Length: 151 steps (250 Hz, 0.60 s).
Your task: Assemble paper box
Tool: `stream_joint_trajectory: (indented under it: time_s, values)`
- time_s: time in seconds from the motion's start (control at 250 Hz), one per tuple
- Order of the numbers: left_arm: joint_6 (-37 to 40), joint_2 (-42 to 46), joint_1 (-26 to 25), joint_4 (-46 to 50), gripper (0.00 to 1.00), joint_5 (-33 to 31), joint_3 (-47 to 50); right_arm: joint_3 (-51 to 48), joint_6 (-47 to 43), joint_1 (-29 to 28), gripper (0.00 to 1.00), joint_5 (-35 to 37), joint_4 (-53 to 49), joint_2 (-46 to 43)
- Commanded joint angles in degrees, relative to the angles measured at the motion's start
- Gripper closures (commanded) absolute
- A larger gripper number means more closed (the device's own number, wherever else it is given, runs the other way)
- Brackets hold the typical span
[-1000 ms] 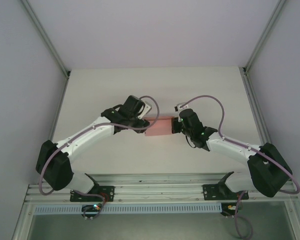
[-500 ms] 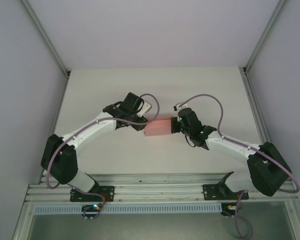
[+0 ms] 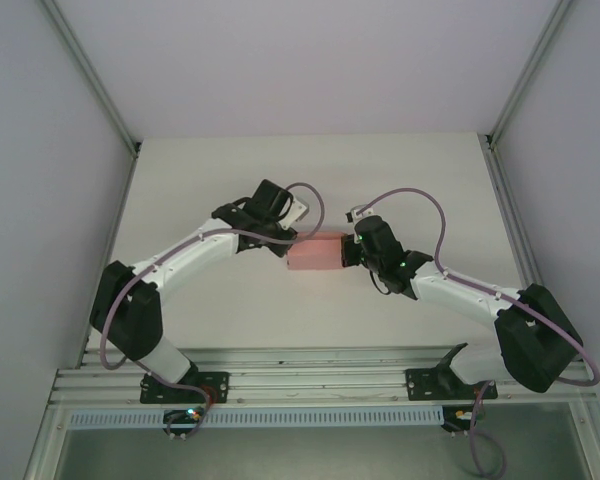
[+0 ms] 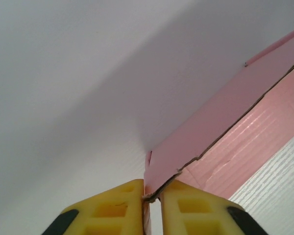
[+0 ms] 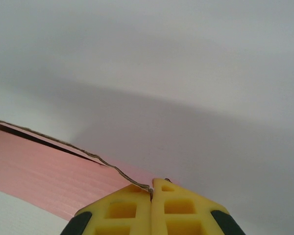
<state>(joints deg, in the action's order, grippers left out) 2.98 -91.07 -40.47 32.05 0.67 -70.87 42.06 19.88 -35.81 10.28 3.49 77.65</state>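
Observation:
The pink paper box (image 3: pixel 316 253) is held off the table between my two grippers, at the middle of the workspace. My left gripper (image 3: pixel 285 240) is still closing on its left end; in the left wrist view the yellow fingers (image 4: pixel 115 210) stand slightly open around the card's edge (image 4: pixel 152 195), and a pink wall with a ragged cut edge (image 4: pixel 220 132) runs up to the right. My right gripper (image 3: pixel 352 250) is shut on the right end. In the right wrist view the yellow pads (image 5: pixel 125 208) clamp a thin card edge (image 5: pixel 150 190), and the ribbed pink card (image 5: pixel 34 171) stretches left.
The white table (image 3: pixel 310 180) is walled by white panels at the left, right and back, with metal corner posts (image 3: pixel 135 148). An aluminium rail (image 3: pixel 310 385) carrying both arm bases runs along the near edge.
The left arm's elbow has drawn in and its wrist has shifted a little right and up. The box has stayed about where it was. The right gripper has barely moved.

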Motion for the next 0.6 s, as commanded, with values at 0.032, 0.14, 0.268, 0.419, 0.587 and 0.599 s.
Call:
stream_joint_trajectory:
  time_s: [0.032, 0.14, 0.268, 0.419, 0.587, 0.599]
  values:
    - [-1.58, -0.82, -0.74, 2.67, 0.86, -0.73, -2.95, -0.49, -0.07, -0.84, 1.0, 0.13, -8.97, 1.94]
    - [-5.71, -1.98, -1.97, 6.06, 0.9, -4.33, -5.22, -0.02, -0.1, -1.11, 1.0, 1.18, -9.7, 1.98]
    - [-13.27, -3.9, -2.48, 9.93, 0.94, -6.9, -8.05, 0.38, 0.33, -1.62, 1.0, 2.66, -10.17, 3.55]
    - [-23.0, -5.0, -2.13, 11.5, 0.97, -5.75, -8.92, -0.21, 1.63, -3.09, 1.0, 5.36, -8.73, 3.6]
    - [-33.07, -5.86, 0.52, 11.91, 0.99, 2.09, -10.07, 0.25, 1.98, -5.03, 1.0, 7.92, -8.73, 3.57]
    - [-33.63, -5.95, 0.7, 12.38, 1.0, 2.06, -10.34, 0.19, 1.93, -5.13, 1.0, 8.17, -8.82, 3.59]
